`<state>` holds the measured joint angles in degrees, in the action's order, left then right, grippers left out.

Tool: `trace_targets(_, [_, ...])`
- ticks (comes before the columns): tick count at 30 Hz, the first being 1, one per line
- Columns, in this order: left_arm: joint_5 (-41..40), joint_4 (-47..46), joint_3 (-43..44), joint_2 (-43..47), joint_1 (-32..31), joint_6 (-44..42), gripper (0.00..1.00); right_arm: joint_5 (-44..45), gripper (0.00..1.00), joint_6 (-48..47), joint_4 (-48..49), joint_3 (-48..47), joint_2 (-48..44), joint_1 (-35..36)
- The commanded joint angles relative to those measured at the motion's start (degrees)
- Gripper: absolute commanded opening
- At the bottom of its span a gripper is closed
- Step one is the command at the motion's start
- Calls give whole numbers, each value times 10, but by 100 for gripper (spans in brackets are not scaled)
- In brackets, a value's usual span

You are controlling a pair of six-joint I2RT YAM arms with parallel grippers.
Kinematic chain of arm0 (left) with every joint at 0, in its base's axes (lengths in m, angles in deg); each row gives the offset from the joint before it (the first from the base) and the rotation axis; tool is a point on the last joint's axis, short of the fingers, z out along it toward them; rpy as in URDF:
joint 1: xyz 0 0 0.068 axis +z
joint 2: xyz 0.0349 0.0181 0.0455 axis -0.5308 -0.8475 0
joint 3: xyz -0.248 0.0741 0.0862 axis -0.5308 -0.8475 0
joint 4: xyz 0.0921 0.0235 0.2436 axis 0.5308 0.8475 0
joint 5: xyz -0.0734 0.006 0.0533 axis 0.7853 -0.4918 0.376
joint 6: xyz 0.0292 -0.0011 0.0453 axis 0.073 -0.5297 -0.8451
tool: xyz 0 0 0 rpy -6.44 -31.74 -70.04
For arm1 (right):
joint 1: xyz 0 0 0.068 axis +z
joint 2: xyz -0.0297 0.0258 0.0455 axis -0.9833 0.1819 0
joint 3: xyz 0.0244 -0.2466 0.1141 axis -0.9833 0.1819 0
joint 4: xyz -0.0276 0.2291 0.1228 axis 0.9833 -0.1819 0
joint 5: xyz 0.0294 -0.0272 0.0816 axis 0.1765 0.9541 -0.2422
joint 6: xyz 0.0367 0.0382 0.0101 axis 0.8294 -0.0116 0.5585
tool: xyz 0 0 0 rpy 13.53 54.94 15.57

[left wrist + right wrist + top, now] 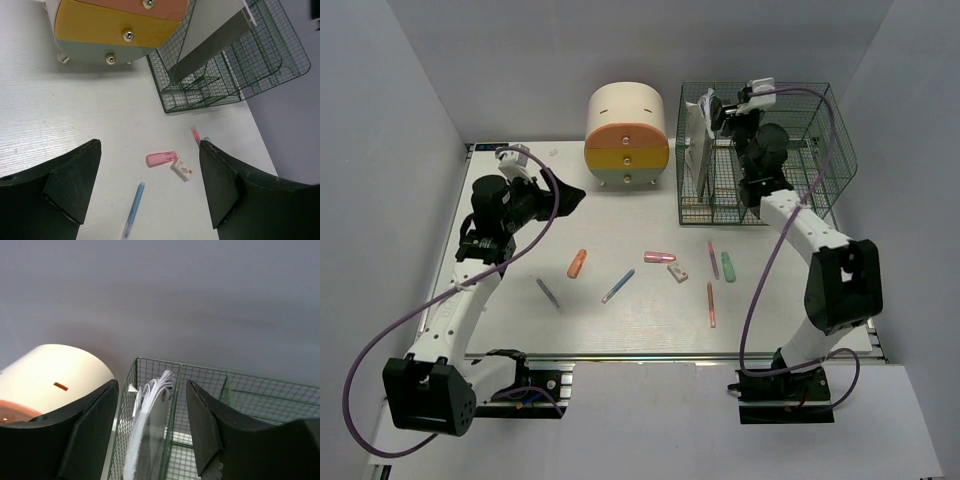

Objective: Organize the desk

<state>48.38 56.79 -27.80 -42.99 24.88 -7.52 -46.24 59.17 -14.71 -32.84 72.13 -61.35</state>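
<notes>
The white desk holds scattered stationery: an orange marker, a blue pen, a dark pen, a pink highlighter, an eraser, a pink pen, a green marker and an orange pen. My left gripper is open and empty, above the desk's left part. In its wrist view the left gripper frames the highlighter, eraser and blue pen. My right gripper is open and empty, above the papers.
A cream, orange and yellow drawer box stands at the back centre. A green wire mesh organizer stands at the back right, with white papers upright in its left slot. Grey walls enclose the desk on three sides.
</notes>
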Motion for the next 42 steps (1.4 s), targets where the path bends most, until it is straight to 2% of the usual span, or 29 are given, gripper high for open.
trace_targets(1, [11, -32, 0, -14, 2, 25, 87, -30, 63, -17, -90, -36, -52, -16])
trace_targets(3, [11, -39, 2, -31, -3, 39, 76, -116, 66, -37, -171, -78, -69, -18])
trace_targets(4, [9, -38, 10, -40, -3, 41, 75, -159, 66, -44, -220, -98, -72, -22])
trace_targets(5, [7, -36, 18, -47, -9, 41, 74, -250, 65, -50, -318, -142, -73, -23])
trace_targets(7, [11, -20, 36, -78, -9, 45, 70, -339, 62, -78, -407, -177, -74, -18])
trace_targets(8, [15, -14, 56, -89, -9, 47, 68, -419, 51, -86, -486, -201, -72, -16])
trace_targets(9, [12, -6, 67, -112, -9, 47, 64, -448, 43, -90, -517, -208, -72, -11])
trace_targets(10, [11, 5, 79, -123, -9, 50, 63, -472, 25, -85, -543, -213, -72, -4])
trace_targets(11, [9, 6, 97, -133, -14, 54, 60, -503, 16, -81, -586, -215, -71, 4])
trace_targets(12, [4, 9, 105, -142, -14, 58, 58, -506, 5, -80, -605, -218, -71, 9])
trace_targets(13, [0, 3, 112, -157, -20, 62, 54, -504, 0, -66, -616, -214, -72, 15])
trace_targets(16, [-49, 20, 151, -192, -36, 69, 51, -501, 1, -50, -628, -181, -88, 32])
trace_targets(18, [-94, 48, 198, -219, -46, 68, 53, -500, 23, -36, -630, -165, -99, 40])
trace_targets(19, [-108, 73, 216, -232, -56, 68, 55, -500, 40, -26, -635, -164, -101, 42])
trace_targets(22, [-162, 103, 273, -277, -79, 73, 63, -486, 59, -4, -647, -155, -105, 49])
trace_targets(23, [-173, 113, 289, -300, -85, 73, 64, -474, 61, 7, -643, -149, -113, 49])
trace_targets(26, [-233, 143, 345, -341, -110, 80, 66, -445, 55, 19, -657, -139, -111, 48])
trace_targets(27, [-272, 162, 374, -352, -116, 87, 66, -440, 49, 21, -671, -144, -105, 46])
trace_targets(28, [-285, 172, 390, -365, -122, 90, 65, -441, 37, 21, -700, -158, -93, 43])
trace_targets(31, [-328, 189, 432, -403, -148, 98, 63, -436, 9, 26, -702, -150, -99, 43])
trace_targets(32, [-336, 186, 439, -417, -154, 99, 62, -436, 6, 32, -692, -140, -105, 40])
trace_targets(35, [-351, 187, 482, -444, -174, 99, 59, -436, 5, 38, -665, -113, -123, 42])
trace_targets(37, [-363, 200, 522, -475, -182, 98, 53, -438, 5, 40, -663, -109, -125, 40])
trace_targets(42, [-385, 199, 556, -512, -196, 106, 50, -440, 5, 41, -643, -84, -138, 38])
